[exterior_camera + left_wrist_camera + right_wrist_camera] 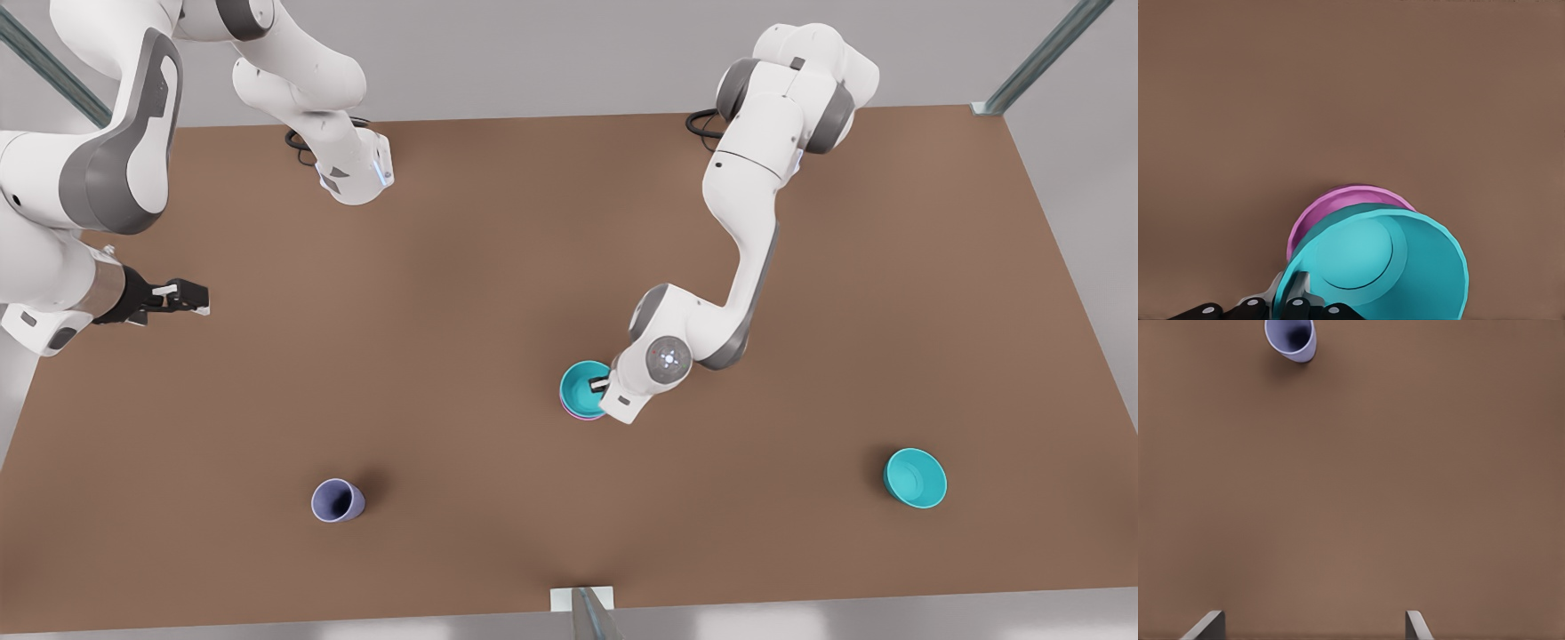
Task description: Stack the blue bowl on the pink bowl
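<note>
the blue bowl (582,388) sits just right of the middle of the front view, resting in the pink bowl (576,414), which peeks out as a thin pink edge under it. in the left wrist view the blue bowl (1395,263) fills the lower middle and the pink bowl (1338,203) shows behind it. the left gripper (601,385) has its fingers pinched on the blue bowl's rim, one inside and one outside.

the right gripper (189,296) waits at the left edge of the front view, and its fingers (1208,625) stand wide apart and hold nothing.

the blue bowl looks light, hard and smooth, so it could slip. the thin rim is the best place to hold it.

most of the pink bowl is hidden, so i cannot tell if the blue bowl sits all the way down or a bit tipped. the left gripper's fingertips show near the bottom edge of the left wrist view.
</note>
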`<state>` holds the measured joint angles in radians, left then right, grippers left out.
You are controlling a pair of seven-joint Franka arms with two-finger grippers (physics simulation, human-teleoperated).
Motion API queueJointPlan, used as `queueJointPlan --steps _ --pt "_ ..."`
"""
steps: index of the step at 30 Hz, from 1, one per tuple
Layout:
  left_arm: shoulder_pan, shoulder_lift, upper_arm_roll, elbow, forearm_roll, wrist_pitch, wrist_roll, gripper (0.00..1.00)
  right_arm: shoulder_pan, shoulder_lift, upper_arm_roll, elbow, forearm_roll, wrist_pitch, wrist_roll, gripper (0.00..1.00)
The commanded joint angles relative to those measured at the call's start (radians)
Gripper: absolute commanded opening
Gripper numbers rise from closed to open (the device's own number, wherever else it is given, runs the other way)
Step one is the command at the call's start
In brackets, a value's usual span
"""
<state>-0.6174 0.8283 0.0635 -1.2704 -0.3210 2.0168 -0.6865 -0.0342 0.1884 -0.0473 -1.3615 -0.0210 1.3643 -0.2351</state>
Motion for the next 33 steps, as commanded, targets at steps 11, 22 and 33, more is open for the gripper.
queueJointPlan --steps 11,22,33 --pt "-0.004 0.0 -0.001 -0.001 0.002 0.02 -0.255 0.21 -0.004 0.0 0.0 0.001 -0.002 -0.001 -0.035 1.0" --pt "-0.004 -0.109 0.094 -0.017 0.097 -0.308 -0.125 1.0 -0.001 0.0 0.0 0.001 -0.003 -0.001 -0.033 1.0" --pt "0.458 -0.652 -0.106 -0.099 0.379 -0.57 0.519 1.0 -0.001 0.0 0.0 0.001 -0.005 -0.001 -0.033 1.0"
